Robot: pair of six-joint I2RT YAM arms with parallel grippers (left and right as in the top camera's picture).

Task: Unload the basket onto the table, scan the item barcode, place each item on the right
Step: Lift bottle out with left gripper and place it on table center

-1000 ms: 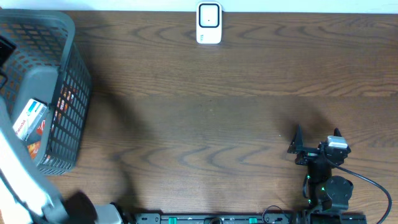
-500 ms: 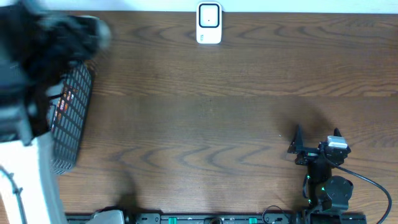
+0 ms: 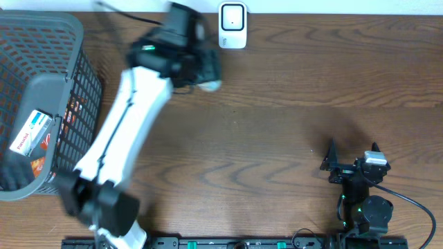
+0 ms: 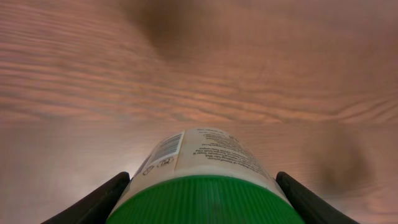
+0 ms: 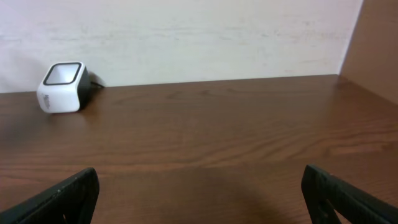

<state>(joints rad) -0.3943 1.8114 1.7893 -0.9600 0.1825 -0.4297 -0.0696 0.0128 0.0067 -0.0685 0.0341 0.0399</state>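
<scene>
The item is a white bottle [image 4: 211, 152] with a green ribbed cap [image 4: 205, 202] and a barcode [image 4: 163, 151] on its label. My left gripper [image 4: 202, 196] is shut on it, one black finger on each side of the cap. From overhead, the left gripper [image 3: 197, 69] hangs over the back of the table, and the bottle's white end [image 3: 210, 85] shows below and left of the white scanner [image 3: 232, 26]. At the front right my right gripper [image 3: 349, 166] rests open and holds nothing. The scanner [image 5: 62, 86] stands far off in its view.
A grey mesh basket [image 3: 76, 104] stands at the left edge with several packaged goods inside, among them a white and red box [image 3: 31, 133]. The left arm [image 3: 118, 138] stretches diagonally from the front left across the table. A pale wall runs behind the back edge.
The left arm has swung from over the basket rightward to the back middle of the table, carrying the bottle close to the scanner. The right arm has not moved.
</scene>
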